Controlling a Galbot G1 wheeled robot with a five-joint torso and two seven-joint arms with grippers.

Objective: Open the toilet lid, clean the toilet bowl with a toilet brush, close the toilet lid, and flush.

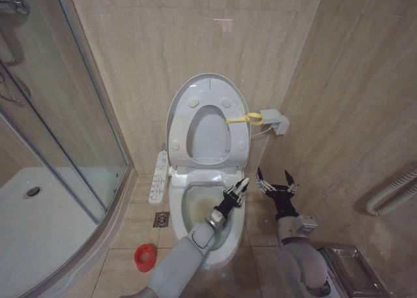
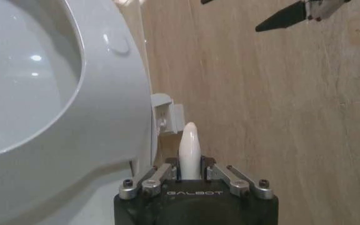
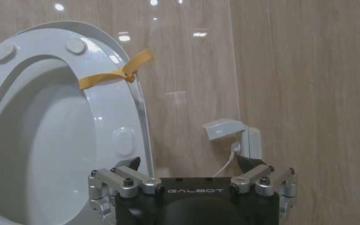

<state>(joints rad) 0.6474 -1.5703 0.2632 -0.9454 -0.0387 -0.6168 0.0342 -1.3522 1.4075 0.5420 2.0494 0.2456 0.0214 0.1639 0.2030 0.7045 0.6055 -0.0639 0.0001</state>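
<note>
Holding the toilet brush [image 1: 242, 184] by its thin white handle, the left tool [image 1: 238, 190] sits over the right rim of the toilet bowl [image 1: 203, 210]. Its fingers are pinched tight on the stick, and in the left wrist view the rounded white tip [image 2: 190, 140] pokes out past them. I think the tight pinch is there so the stick does not slip when it scrubs. The handle's long line runs up and away from the robot, toward the back wall. The bristle end is hidden, so I cannot tell where it points.

The toilet lid [image 1: 208, 92] is up, and it leans back on the wall with the seat ring [image 1: 208, 138] raised against it. Its long line goes nearly straight up. The yellow strap [image 1: 244, 119] hangs off its right edge, beside a small grey box [image 1: 273, 122] on the wall. With both parts up, the stained bowl is open for the brush.

The right tool [image 1: 273, 184] waits just right of the bowl with its fingers spread wide and nothing in them. The red holder cup [image 1: 146, 257] stands on the floor, left of the bowl.
</note>
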